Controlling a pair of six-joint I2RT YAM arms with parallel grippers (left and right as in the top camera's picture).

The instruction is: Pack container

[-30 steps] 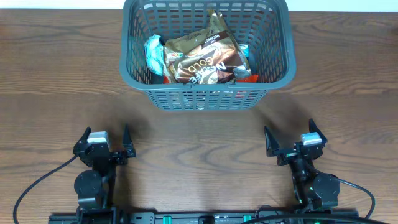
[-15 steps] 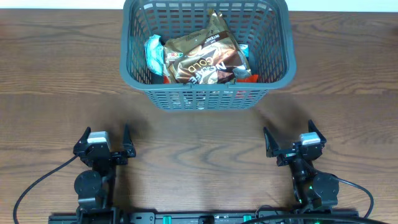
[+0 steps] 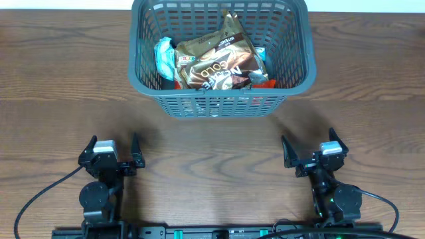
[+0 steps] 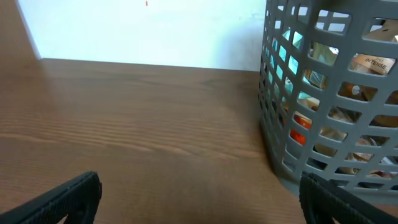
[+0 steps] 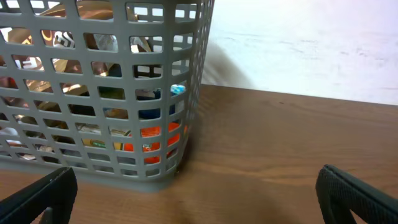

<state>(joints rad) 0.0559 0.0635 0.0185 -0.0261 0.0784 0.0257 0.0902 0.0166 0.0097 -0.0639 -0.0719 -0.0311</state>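
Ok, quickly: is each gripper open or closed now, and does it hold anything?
Left gripper: open, holding nothing.
Right gripper: open, holding nothing.

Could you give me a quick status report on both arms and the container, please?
Left end effector open, empty; right end effector open, empty. Container upright, brown pouch on top of other packets inside. No obstruction seen.
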